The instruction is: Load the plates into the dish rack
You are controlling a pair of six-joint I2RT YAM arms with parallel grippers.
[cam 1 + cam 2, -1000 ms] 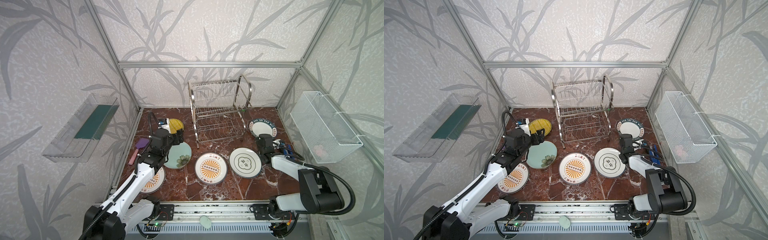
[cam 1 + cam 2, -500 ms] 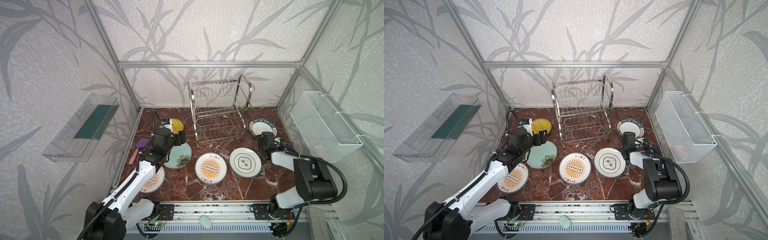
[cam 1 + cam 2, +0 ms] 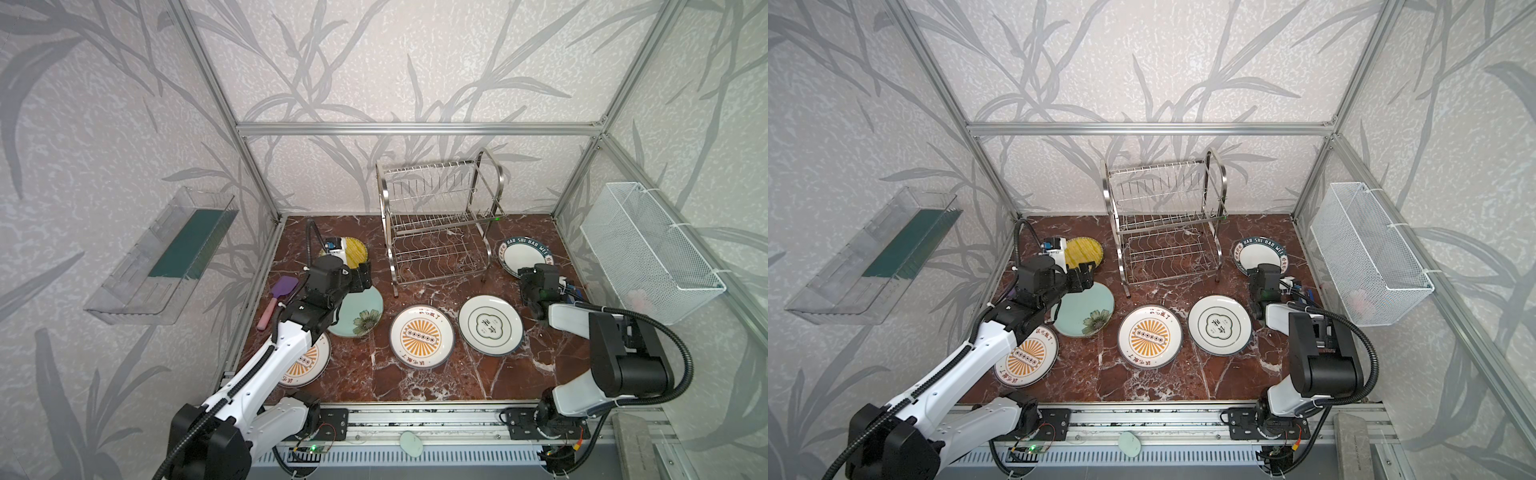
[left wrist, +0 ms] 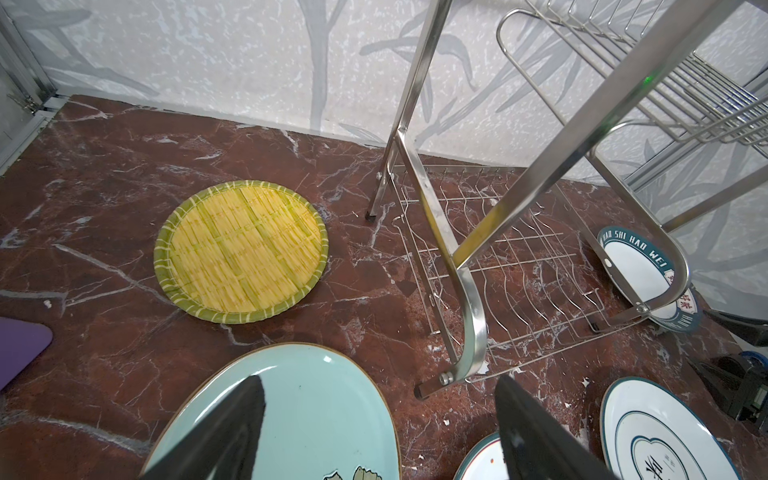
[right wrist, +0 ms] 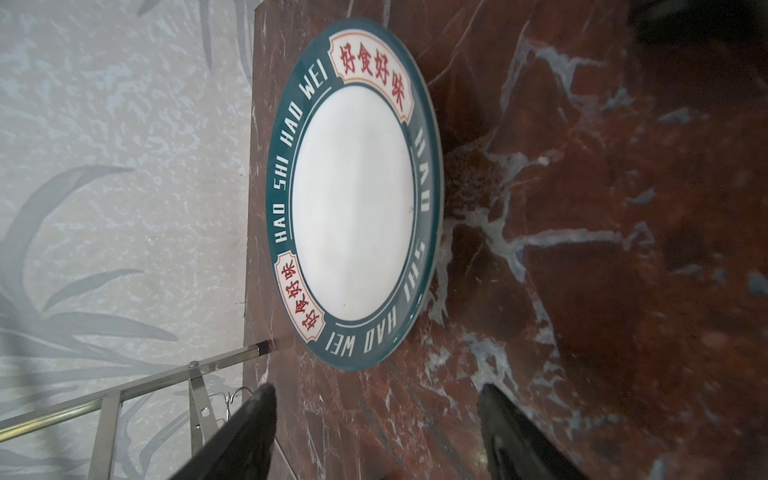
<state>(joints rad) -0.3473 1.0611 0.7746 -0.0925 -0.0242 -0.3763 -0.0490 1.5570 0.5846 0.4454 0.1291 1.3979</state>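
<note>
The steel dish rack (image 3: 436,224) (image 3: 1167,224) stands empty at the back. Six plates lie flat on the marble: yellow ribbed (image 3: 355,251) (image 4: 241,251), teal flowered (image 3: 361,313) (image 4: 299,415), two orange sunburst (image 3: 422,336) (image 3: 305,365), a dark-marked one (image 3: 490,324) and a dark-rimmed lettered one (image 3: 523,255) (image 5: 353,199). My left gripper (image 3: 365,276) (image 4: 378,419) is open above the teal plate's far edge, holding nothing. My right gripper (image 3: 530,276) (image 5: 374,424) is open and empty, low over the marble just short of the lettered plate's near rim.
A purple spatula (image 3: 278,299) lies by the left wall. A clear plastic tray (image 3: 162,257) hangs on the left wall and a white mesh basket (image 3: 648,253) on the right wall. The left forearm covers part of the left sunburst plate.
My right gripper has moved back toward the lettered plate, its elbow swinging in. My left gripper has edged slightly toward the rack. No plate has moved.
</note>
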